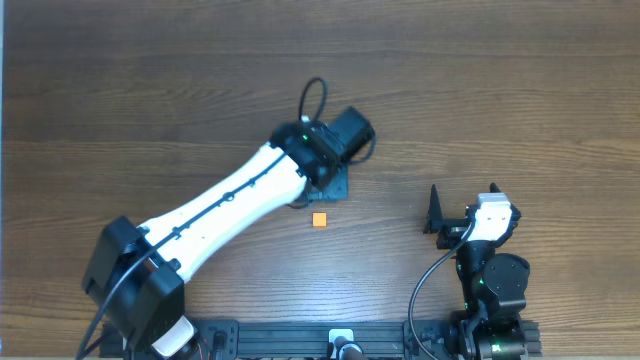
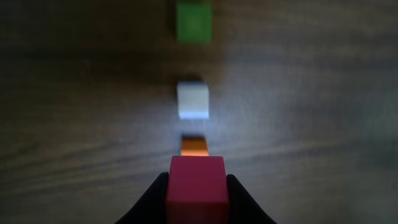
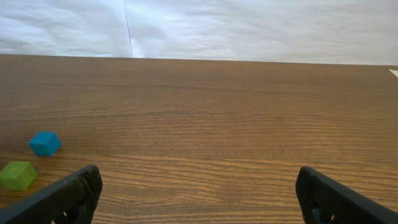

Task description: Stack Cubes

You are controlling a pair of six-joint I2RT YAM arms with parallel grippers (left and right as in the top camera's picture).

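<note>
Red cube (image 2: pixel 196 171): a matte block with square faces and crisp edges, pinched at its two sides between the dark fingers (image 2: pixel 245 200) of the left gripper (image 2: pixel 197 185).
Orange cube (image 2: pixel 194 146): smaller-looking, flat-faced, directly beyond the red cube and partly hidden behind its top edge; whether the two touch cannot be told.
White cube (image 2: pixel 193 99): pale and smooth with softened corners, next in the same line out from the red cube, past the orange one with a thin gap.
Green cube (image 2: pixel 193 22): plain matte, farthest from the red cube along that line, well apart from the white cube.
Blue cube (image 3: pixel 45 143): small, turned corner-on, lying near the green cube at the end of the line away from the red cube.
Right gripper (image 3: pixel 199 180): off to the right of the red cube, black fingers (image 3: pixel 68 194) spread wide, nothing between them.
Table (image 1: pixel 520 90): dark brown wood with long, fine grain and a dull sheen.
Rail (image 1: pixel 270 335): black metal, behind the red cube on the arms' side.
Wall (image 3: pixel 261 28): white and slightly mottled with one vertical seam, beyond the table's far edge.
</note>
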